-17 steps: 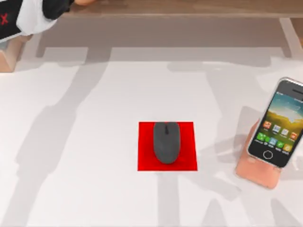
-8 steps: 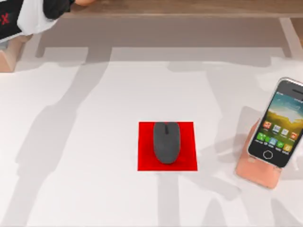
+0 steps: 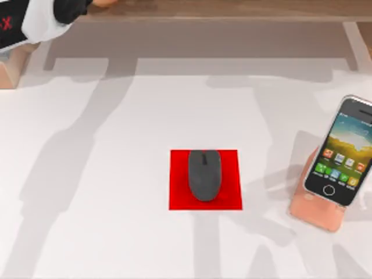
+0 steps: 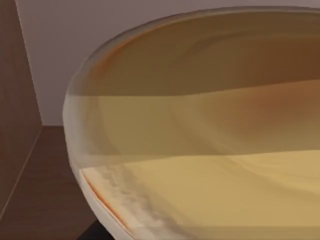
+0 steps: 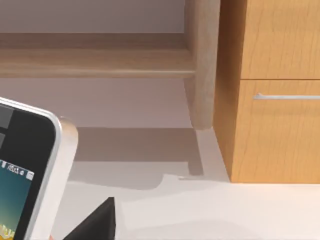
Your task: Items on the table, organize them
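Paper cup [image 4: 200,140] close against left gripper's camera

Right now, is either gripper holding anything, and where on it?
Cannot be told. The left wrist view has the paper cup very close, but only a fingertip shows. The smartphone leans on its stand.

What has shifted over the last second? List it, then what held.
Nothing moved visibly. The left arm stays at the top view's far left corner by the shelf, cup close before its wrist camera. Mouse stays on the red mat, smartphone on its stand.
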`<move>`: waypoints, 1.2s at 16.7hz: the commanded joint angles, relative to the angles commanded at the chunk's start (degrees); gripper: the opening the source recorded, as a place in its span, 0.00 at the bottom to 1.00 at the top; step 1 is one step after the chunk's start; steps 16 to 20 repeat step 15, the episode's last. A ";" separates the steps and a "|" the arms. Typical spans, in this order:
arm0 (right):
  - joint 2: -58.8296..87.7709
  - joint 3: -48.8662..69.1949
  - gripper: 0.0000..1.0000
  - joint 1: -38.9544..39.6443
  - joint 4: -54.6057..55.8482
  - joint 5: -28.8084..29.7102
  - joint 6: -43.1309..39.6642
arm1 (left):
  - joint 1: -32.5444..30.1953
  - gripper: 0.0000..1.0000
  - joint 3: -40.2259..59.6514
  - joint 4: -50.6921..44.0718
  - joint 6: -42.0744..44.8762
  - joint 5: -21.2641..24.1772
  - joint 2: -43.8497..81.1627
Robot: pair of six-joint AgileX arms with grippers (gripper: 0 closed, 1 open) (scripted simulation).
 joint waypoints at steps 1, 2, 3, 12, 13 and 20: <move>0.00 0.00 1.00 0.00 0.00 0.00 0.00 | 0.00 0.38 0.00 0.00 0.00 0.00 0.00; 0.00 0.00 1.00 0.00 0.00 0.00 0.00 | 0.00 0.45 0.00 0.00 0.00 0.00 0.00; 0.00 0.00 1.00 0.00 0.00 0.00 0.00 | 0.00 0.53 0.00 0.00 0.00 0.00 0.00; 0.00 0.00 1.00 0.00 0.00 0.00 0.00 | 0.00 1.00 0.00 0.00 0.00 0.00 0.00; 0.00 0.00 1.00 0.00 0.00 0.00 0.00 | 0.00 1.00 0.00 0.00 0.00 0.00 0.00; 0.00 0.00 1.00 0.00 0.00 0.00 0.00 | 0.00 1.00 0.00 0.00 0.00 0.00 0.00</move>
